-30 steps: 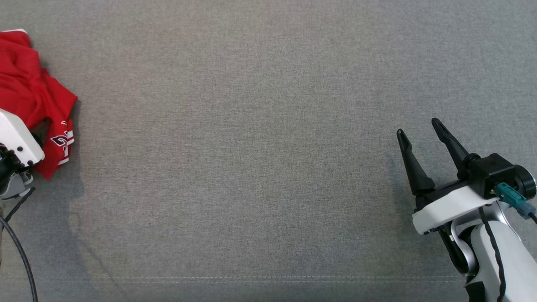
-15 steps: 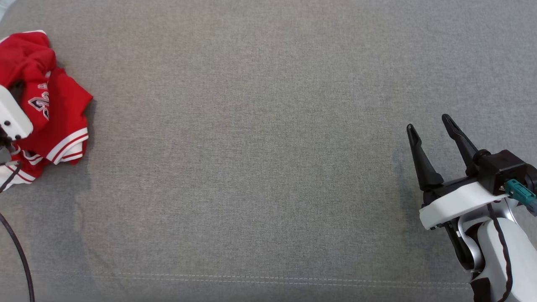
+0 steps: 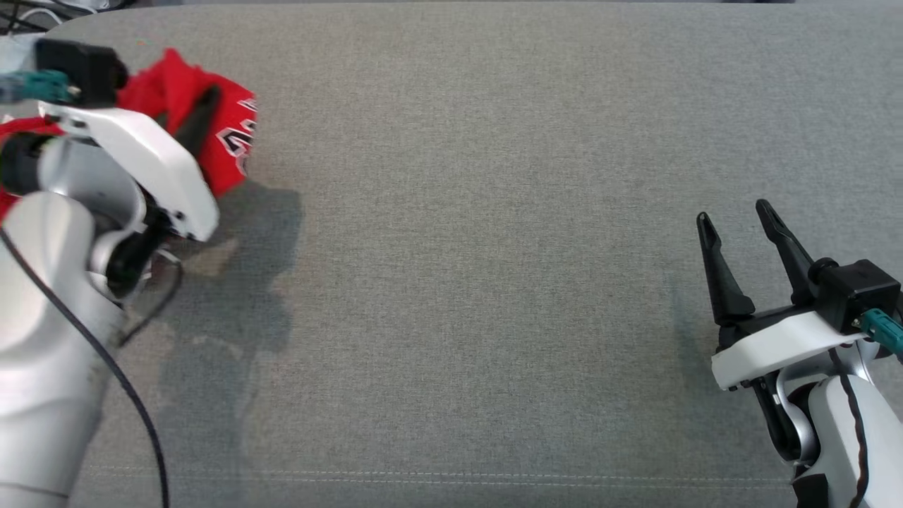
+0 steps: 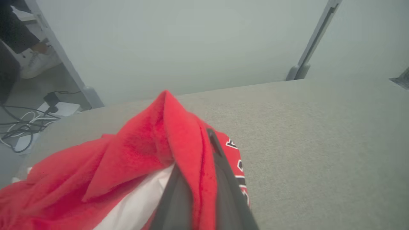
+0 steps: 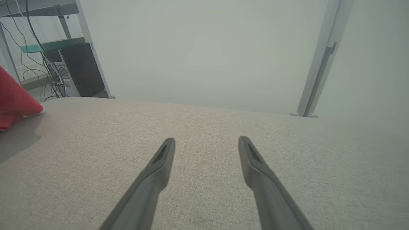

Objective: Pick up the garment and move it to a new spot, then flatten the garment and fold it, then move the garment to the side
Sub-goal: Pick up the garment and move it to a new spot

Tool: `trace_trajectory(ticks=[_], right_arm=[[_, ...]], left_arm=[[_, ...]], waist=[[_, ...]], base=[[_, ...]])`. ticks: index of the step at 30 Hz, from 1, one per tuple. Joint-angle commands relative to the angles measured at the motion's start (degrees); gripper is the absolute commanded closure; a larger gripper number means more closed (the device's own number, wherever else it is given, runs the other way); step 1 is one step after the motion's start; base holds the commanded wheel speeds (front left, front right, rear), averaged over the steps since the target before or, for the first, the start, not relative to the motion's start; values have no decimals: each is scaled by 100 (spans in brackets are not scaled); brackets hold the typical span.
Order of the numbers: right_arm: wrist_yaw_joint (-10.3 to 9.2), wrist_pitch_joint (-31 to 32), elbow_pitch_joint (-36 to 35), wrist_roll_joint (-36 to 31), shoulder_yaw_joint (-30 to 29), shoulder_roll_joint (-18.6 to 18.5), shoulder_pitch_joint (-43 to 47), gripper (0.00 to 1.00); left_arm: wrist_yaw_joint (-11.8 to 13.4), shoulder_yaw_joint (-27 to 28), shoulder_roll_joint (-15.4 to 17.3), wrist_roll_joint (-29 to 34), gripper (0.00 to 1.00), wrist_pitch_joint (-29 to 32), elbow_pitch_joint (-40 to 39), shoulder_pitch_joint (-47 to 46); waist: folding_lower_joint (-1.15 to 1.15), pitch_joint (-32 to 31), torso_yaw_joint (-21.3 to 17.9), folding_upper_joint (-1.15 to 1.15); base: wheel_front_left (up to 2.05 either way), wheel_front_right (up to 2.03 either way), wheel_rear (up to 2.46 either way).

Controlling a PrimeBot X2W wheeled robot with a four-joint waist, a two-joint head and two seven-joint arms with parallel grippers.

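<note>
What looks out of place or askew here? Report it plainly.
Only the red garment: it is a crumpled bunch at the far left of the grey surface, with a fold pinched in the shut left gripper and its white inside showing. The right gripper stands open, holding nothing. No damage or spill shows.

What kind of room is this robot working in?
Probably a robotics lab or test room: a grey cloth-covered work surface, loose cables on the floor, and a metal rack with equipment beyond it.

White/silver arms [image 3: 42,353], blk fingers [image 3: 716,275], teal plugs [image 3: 882,327], blk cables [image 3: 116,375].
</note>
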Motion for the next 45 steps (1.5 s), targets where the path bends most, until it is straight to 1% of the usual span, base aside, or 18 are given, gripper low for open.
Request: trace_trajectory(ticks=[1,4,6,11,12,16,20,24,31,34,37,38,39,40,43,45], right_arm=[[25,-63,-150,35,65,-1,75,0],[25,-52,-186,28,-13,36,120,0],[25,-41,-208,16,-56,48,146,0],[25,-30,-260,10,-163,100,165,0],[25,-30,-260,10,-163,100,165,0],[25,-44,-266,13,-215,156,171,0],[25,-76,-235,32,-214,232,156,0],[25,-139,-176,69,-152,330,148,0],[25,-265,61,180,49,478,146,0],[25,-312,153,235,152,518,101,0],[25,-353,232,283,186,539,68,0],[25,-364,256,291,182,542,64,0],[25,-374,277,295,163,543,65,0],[25,-383,300,298,148,544,64,0],[25,-401,334,297,111,541,32,0],[25,-410,332,290,73,509,-6,0]], left_arm=[[26,118,117,24,100,-1,-361,76],[128,-111,-238,-24,100,24,-754,509],[168,-261,-497,-93,100,36,-880,782],[164,-607,-1031,-225,100,60,-747,1174],[164,-607,-1031,-225,100,60,-747,1174],[104,-838,-1348,-223,100,21,-521,1091],[45,-1042,-1582,-181,100,-25,-289,830],[-1,-1223,-1709,-161,100,-58,-56,501],[-31,-1398,-1769,-226,100,-117,354,123],[-35,-1449,-1717,-261,100,-119,539,79],[-38,-1509,-1703,-320,100,-103,701,61],[-39,-1529,-1708,-337,97,-108,741,50],[-39,-1558,-1719,-352,45,-101,775,37],[-40,-1605,-1731,-353,0,-107,787,18],[-41,-1808,-1786,-448,0,-122,616,-25],[-41,-1909,-1769,-459,0,-259,393,-75]], waist=[[0,-18,-106,0],[0,-22,-298,0],[0,-10,-454,0],[0,60,-931,0],[0,60,-931,0],[0,104,-1349,0],[0,153,-1827,0],[0,228,-2369,0],[0,363,-3247,0],[0,409,-3493,0],[0,428,-3575,0],[0,432,-3572,0],[0,436,-3545,0],[0,437,-3509,0],[0,427,-3344,0],[0,401,-3181,0]], base=[[0,0,0],[0,0,0],[0,0,0],[0,0,0],[0,0,0],[0,0,0],[0,0,0],[0,0,0],[0,0,0],[0,0,0],[0,0,0],[0,0,0],[0,0,0],[0,0,0],[0,0,0],[0,0,0]])
